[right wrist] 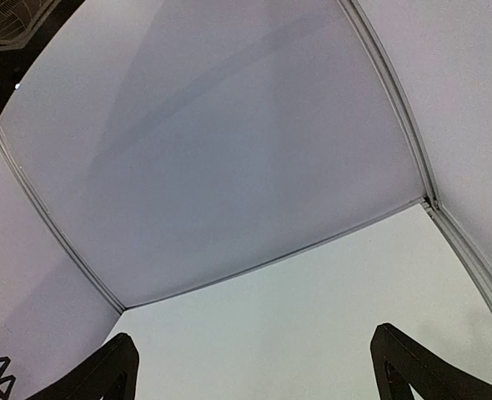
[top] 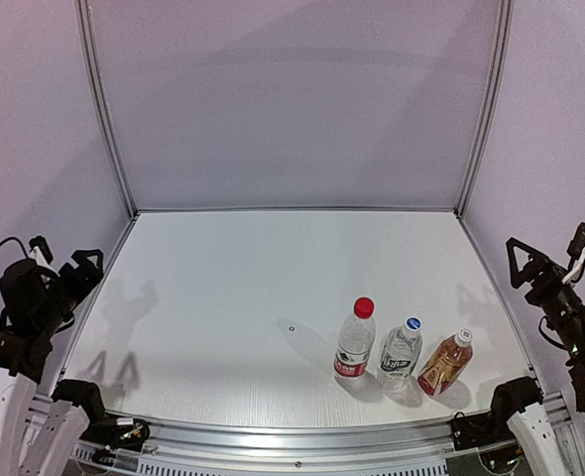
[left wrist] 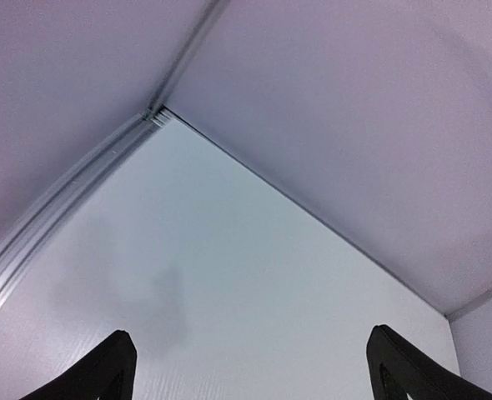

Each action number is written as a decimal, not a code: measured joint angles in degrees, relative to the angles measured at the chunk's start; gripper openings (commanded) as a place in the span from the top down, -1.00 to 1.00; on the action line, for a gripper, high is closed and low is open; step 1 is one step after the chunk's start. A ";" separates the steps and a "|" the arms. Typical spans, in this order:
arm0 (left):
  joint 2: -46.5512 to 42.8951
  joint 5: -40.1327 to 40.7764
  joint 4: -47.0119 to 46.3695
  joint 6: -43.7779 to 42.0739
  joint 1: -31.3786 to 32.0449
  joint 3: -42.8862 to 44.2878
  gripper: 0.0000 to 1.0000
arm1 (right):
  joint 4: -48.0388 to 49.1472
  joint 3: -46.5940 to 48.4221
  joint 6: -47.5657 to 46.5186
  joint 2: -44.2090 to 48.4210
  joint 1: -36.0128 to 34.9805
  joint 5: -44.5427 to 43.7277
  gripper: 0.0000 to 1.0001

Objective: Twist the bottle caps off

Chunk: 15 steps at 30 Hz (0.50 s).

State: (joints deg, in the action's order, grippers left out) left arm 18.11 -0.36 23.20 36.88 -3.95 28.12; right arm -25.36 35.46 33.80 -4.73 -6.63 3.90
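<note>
Three small bottles stand in a row near the table's front right in the top view. A clear bottle with a red label (top: 354, 349) carries a red cap (top: 364, 306). Beside it a clear bottle with a green-blue label (top: 399, 357) has a blue-and-white cap (top: 412, 323). The amber bottle (top: 443, 365) has a white cap (top: 464, 336). My left gripper (top: 74, 266) hangs open at the left table edge, far from the bottles. At the right edge my right gripper (top: 526, 260) is open and empty. Both wrist views show only bare table between wide-apart fingertips (left wrist: 117, 354) (right wrist: 396, 350).
White enclosure walls with metal corner posts (top: 109, 129) surround the white table (top: 273, 268). A tiny dark speck (top: 291, 328) lies left of the bottles. A metal rail (top: 292, 431) runs along the near edge between the arm bases.
</note>
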 measured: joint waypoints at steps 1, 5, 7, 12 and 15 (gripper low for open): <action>1.09 -0.68 -0.07 -0.46 1.42 0.50 -0.97 | -0.92 0.48 0.00 -0.46 0.00 -0.07 -0.99; 4.90 -0.26 -0.28 -5.42 17.62 1.70 -0.98 | -1.55 0.11 -1.07 -0.07 0.00 3.52 -0.99; 5.99 1.01 -0.35 -7.87 26.77 2.43 -0.97 | -1.29 -0.26 -1.44 -1.18 0.00 7.28 -0.99; 16.87 9.62 -0.90 -16.00 54.97 11.78 -0.98 | -0.42 2.19 -1.27 -18.71 0.00 16.37 -0.99; 26.71 14.27 -1.25 -20.65 65.64 19.21 -0.97 | 1.11 0.24 0.68 -22.16 -0.31 17.84 -0.99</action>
State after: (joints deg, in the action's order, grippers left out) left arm 44.82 13.91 21.96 16.23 61.69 47.33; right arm -24.25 35.70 34.48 -26.89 -6.94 21.74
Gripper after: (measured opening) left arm 0.988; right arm 0.994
